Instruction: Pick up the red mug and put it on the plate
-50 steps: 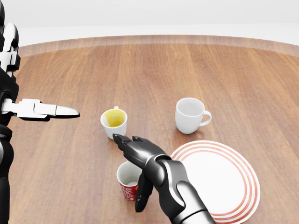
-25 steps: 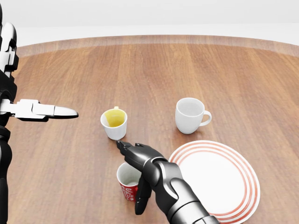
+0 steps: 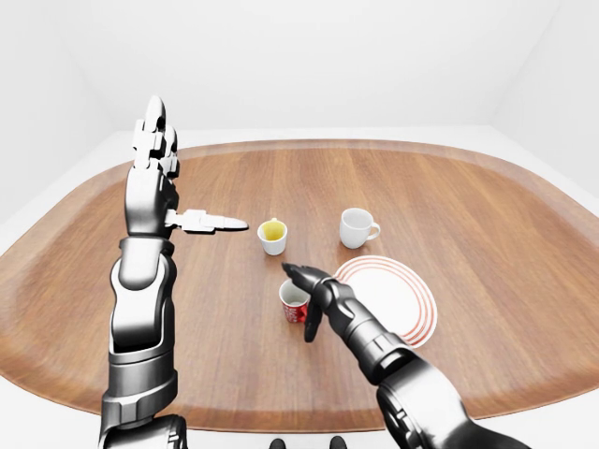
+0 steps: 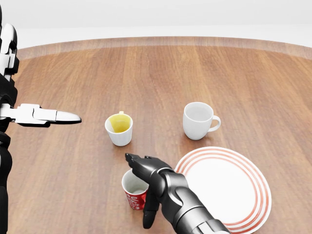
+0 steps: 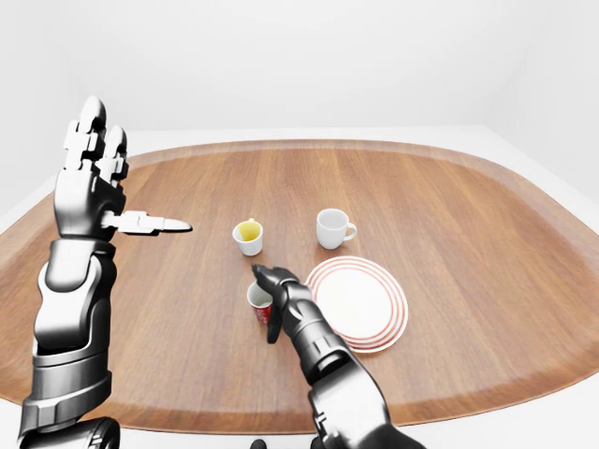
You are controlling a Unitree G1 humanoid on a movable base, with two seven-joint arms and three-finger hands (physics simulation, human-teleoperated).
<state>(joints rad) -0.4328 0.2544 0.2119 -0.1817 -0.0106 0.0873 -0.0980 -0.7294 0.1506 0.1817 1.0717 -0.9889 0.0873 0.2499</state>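
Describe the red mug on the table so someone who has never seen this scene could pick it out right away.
In the head view, start at the red-ringed plate on the wooden table, lower right. Just left of it stands the red mug, with the right robot hand open around it. Of the three cups, only it has a red outside with white lettering; the white mug and yellow-lined cup sit higher up.

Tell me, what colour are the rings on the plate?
Red rings around the white plate, clearest in the head view.
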